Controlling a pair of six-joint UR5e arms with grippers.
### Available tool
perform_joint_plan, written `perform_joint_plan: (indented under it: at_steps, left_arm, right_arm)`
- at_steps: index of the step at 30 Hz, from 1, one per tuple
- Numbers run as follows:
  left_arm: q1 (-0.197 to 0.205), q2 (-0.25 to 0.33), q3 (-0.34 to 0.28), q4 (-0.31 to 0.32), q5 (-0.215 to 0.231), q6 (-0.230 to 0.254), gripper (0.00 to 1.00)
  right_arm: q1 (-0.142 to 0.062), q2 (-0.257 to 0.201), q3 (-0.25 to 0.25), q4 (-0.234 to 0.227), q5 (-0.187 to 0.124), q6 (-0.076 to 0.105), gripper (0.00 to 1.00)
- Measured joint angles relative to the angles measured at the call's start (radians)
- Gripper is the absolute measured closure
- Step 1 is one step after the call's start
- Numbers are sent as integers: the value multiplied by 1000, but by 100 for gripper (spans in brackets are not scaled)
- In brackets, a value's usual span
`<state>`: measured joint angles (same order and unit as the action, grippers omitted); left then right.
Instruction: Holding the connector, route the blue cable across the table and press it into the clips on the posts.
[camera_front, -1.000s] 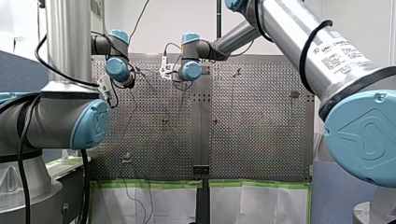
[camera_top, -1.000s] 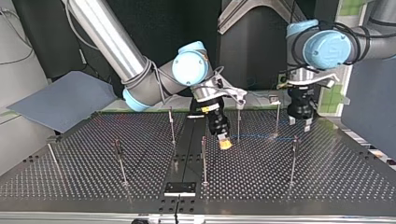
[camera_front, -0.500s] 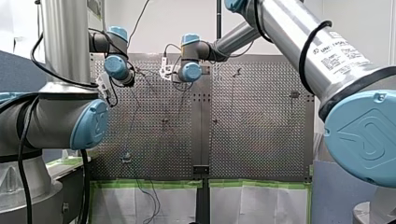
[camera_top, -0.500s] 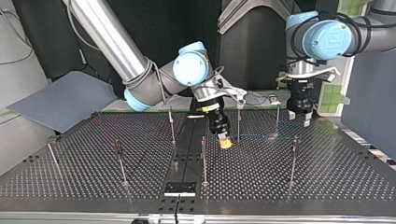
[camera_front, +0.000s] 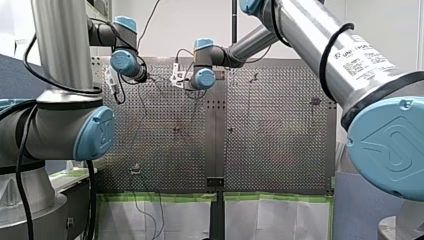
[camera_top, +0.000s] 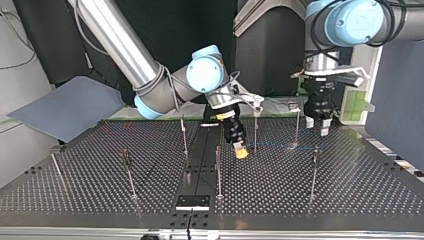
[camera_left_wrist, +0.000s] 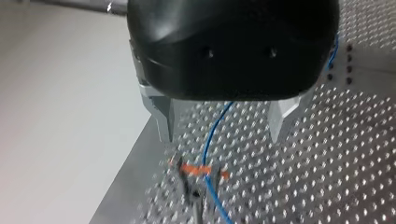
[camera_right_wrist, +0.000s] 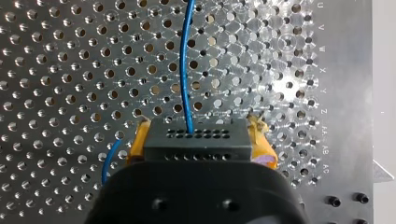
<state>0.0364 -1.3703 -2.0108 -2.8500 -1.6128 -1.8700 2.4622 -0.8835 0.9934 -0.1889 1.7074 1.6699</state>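
Our right gripper (camera_right_wrist: 200, 145) clamped the black, hole-dotted rectangular connector (camera_right_wrist: 196, 134) between yellow pads, just right of centre in the top view. The thin blue cable (camera_right_wrist: 187, 60) ran from it over the shiny perforated table (camera_right_wrist: 70, 70). Our left gripper (camera_left_wrist: 222, 128) hung wide, its metal fingers either side of the cable, above a blurred, orange-marked clip (camera_left_wrist: 198, 170).
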Motion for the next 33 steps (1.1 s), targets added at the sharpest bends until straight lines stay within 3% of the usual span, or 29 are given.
perform_joint_plan:
  at_steps: [7, 14, 26, 33]
  left_arm:
    - [-23, -11, 4, 26, 36, 72, 0]
    - [-54, -58, 37, 59, 38, 121, 0]
    - [-82, -124, 126, 73, -22, 137, 0]
    - [-89, -190, 158, 81, -49, 150, 0]
  right_arm:
    - [-6, 0, 0, -1, -2, 5, 100]
    - [-9, 0, 0, -1, -3, 5, 100]
    - [-11, 0, 0, 0, -5, 5, 100]
    - [-13, 0, 0, 0, -5, 6, 100]
